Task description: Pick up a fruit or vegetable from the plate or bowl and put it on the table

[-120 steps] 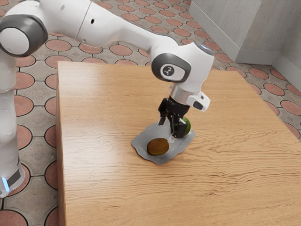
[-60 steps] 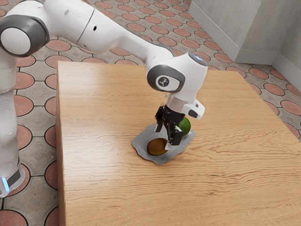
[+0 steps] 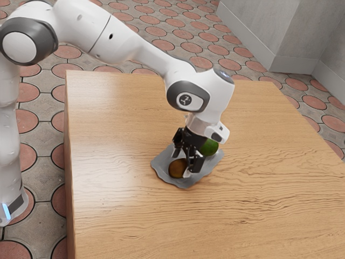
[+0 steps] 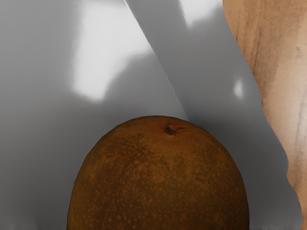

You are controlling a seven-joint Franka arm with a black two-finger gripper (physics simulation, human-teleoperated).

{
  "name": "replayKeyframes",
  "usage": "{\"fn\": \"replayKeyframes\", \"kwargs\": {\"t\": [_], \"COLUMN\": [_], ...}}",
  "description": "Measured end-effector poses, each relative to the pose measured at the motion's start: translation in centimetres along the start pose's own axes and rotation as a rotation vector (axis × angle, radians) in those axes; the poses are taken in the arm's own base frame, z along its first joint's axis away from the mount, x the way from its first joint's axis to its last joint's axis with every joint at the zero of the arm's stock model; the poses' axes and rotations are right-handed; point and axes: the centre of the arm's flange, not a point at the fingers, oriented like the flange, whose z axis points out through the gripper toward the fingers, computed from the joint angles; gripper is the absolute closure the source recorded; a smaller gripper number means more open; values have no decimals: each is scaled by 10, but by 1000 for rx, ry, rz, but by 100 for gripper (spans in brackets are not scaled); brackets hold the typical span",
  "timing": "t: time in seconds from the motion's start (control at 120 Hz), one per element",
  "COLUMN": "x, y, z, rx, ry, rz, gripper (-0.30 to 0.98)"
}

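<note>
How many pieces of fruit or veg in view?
2: speckled brown fruit in the gray dish, at the tool; green piece at the dish's far side, partly behind the tool. More could be hidden there.

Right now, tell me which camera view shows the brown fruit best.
The wrist view: the brown fruit looms large, its speckled skin plain, though cropped below. The exterior view shows it small on the gray plate, partly behind the gripper.

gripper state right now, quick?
Gripper: open, fingers apart at the brown fruit, not clamped on it.
</note>
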Motion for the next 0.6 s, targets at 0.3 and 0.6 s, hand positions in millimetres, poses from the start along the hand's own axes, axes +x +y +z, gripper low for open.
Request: {"fn": "replayKeyframes", "kwargs": {"t": [0.3,0.6], "x": [2,2], "y": [-2,-4], "z": [13,-2], "rx": [-9,4], "ry": [-34,-8], "rz": [-7,-15], "gripper": [14,57]}}
